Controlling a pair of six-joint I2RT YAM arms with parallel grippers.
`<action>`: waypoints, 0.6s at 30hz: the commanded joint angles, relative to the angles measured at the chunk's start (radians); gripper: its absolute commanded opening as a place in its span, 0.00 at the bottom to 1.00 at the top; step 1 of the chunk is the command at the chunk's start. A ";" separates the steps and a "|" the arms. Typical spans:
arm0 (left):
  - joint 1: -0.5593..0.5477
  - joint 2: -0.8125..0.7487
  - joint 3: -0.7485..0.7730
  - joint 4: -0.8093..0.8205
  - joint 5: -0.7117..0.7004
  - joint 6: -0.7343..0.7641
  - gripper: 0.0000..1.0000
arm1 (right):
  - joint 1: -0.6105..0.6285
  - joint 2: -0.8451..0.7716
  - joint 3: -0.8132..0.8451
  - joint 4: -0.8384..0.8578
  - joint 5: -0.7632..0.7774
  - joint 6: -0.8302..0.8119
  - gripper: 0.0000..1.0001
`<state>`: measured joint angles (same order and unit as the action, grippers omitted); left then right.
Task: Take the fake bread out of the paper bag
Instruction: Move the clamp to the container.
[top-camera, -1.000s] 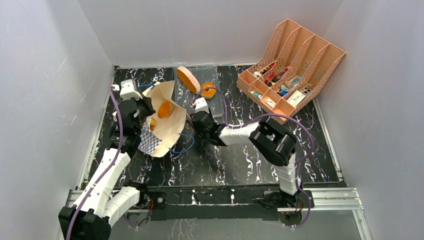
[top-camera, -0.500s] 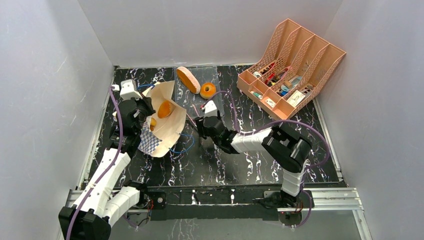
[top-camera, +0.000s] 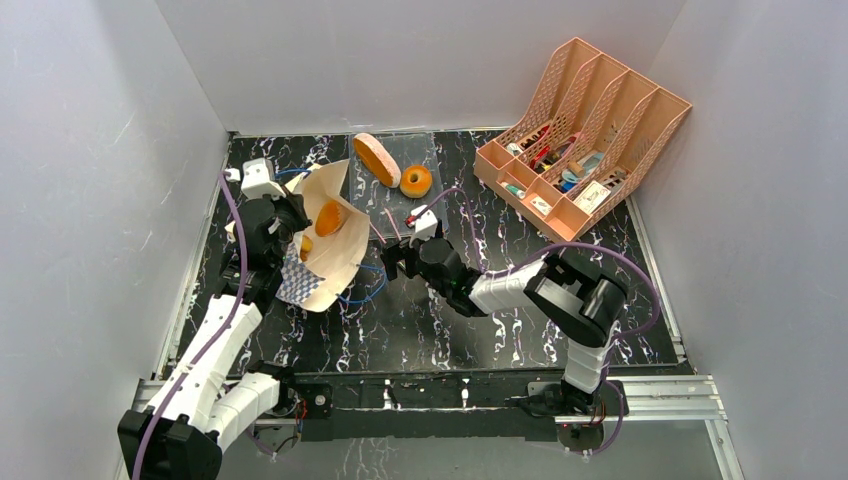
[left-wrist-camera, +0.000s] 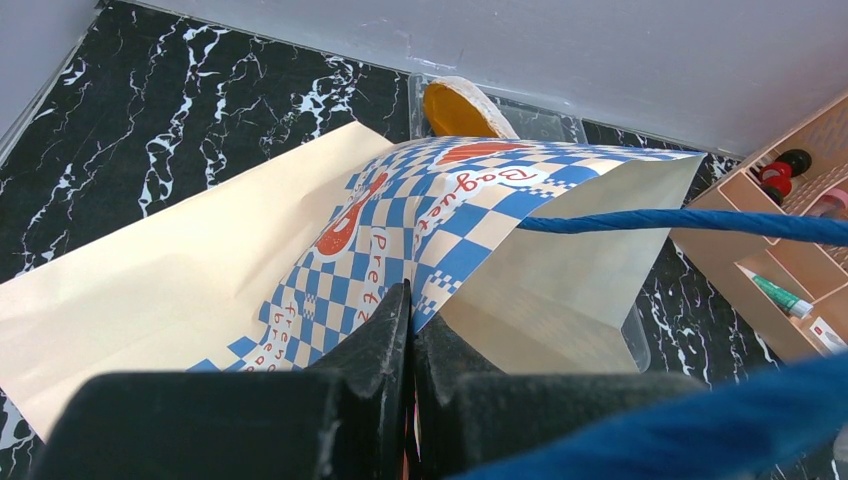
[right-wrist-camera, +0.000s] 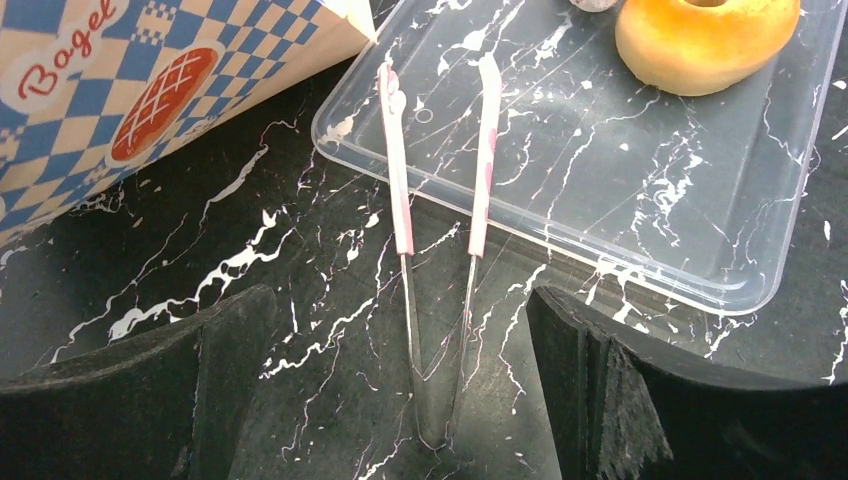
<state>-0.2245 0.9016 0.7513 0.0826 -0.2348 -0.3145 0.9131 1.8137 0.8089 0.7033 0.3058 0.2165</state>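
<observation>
The paper bag (top-camera: 330, 250) lies tilted with its mouth up, and my left gripper (top-camera: 288, 228) is shut on its checkered rim (left-wrist-camera: 400, 250). An orange piece of fake bread (top-camera: 331, 217) shows inside the bag. An oval loaf (top-camera: 377, 158) and a ring donut (top-camera: 416, 180) sit on the clear tray (top-camera: 432, 150). My right gripper (top-camera: 393, 262) hangs open just right of the bag. Metal tongs (right-wrist-camera: 440, 200) lie loose between its fingers, tips resting on the tray edge (right-wrist-camera: 560, 250). The donut (right-wrist-camera: 705, 40) is beyond them.
A pink lattice file organizer (top-camera: 580, 140) holding small items stands at the back right. The bag's blue cord handle (top-camera: 362, 290) trails on the black marble table. Grey walls close in the left, back and right sides.
My right gripper opened, let go of the tongs and drew back from the tray toward the front. The donut now lies uncovered on the tray. The left arm stayed still.
</observation>
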 joint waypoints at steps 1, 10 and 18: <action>0.001 0.013 -0.005 -0.011 0.010 0.000 0.00 | -0.002 0.008 0.016 0.061 0.021 -0.061 0.98; 0.001 0.021 -0.003 -0.011 0.006 0.002 0.00 | -0.003 0.082 0.060 0.008 0.061 -0.103 0.86; 0.002 0.030 -0.007 -0.012 0.007 0.003 0.00 | -0.005 0.138 0.110 -0.013 0.059 -0.112 0.79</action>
<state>-0.2245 0.9222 0.7513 0.1013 -0.2348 -0.3141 0.9134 1.9327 0.8547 0.6674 0.3496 0.1295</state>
